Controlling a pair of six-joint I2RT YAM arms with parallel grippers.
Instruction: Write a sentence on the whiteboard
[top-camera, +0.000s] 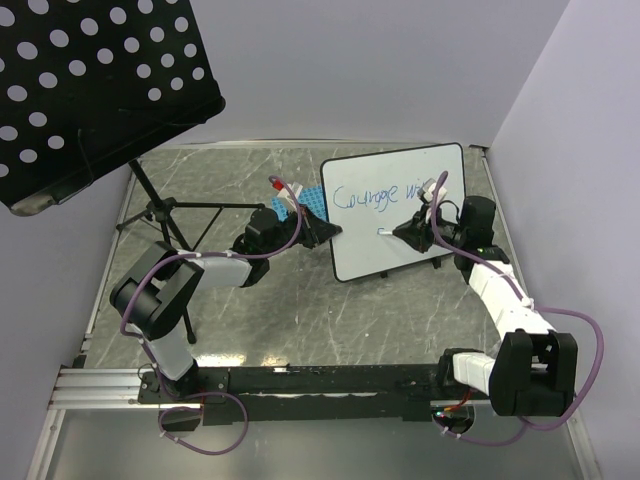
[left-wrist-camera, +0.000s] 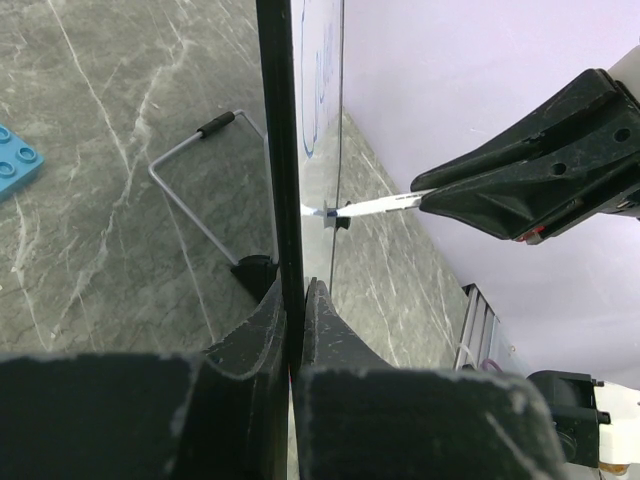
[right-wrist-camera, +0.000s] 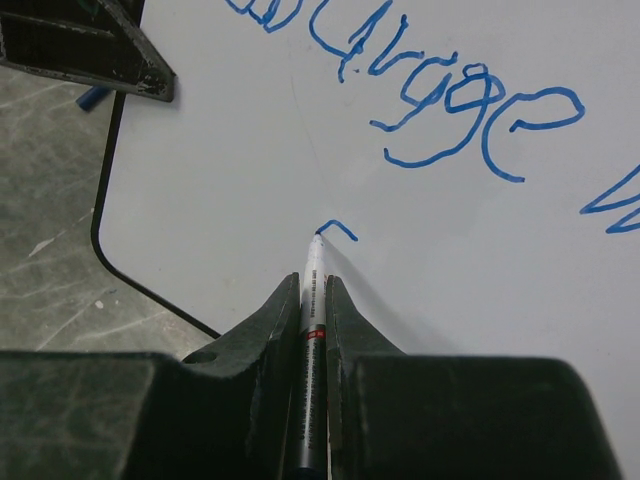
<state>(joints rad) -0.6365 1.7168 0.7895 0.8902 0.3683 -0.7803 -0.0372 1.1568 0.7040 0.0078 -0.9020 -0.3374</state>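
At the back right of the worktop (top-camera: 250, 330), the whiteboard (top-camera: 375, 255) stands propped up on its feet, writing side facing my camera. Left claw (left-wrist-camera: 293, 320) is clamped on the board's left edge, fingers pinched either side of the dark rim. Right claw (right-wrist-camera: 313, 287) is clamped on a marker (right-wrist-camera: 309, 345), tip touching the board at a short blue stroke below the first line. The sentence (top-camera: 375, 193) reads "Courage", then the start of a "w", rest hidden by the right arm. Blue studded plate (top-camera: 308, 203) lies just beside the board's left edge. Black perforated music stand (top-camera: 90, 80) far left.
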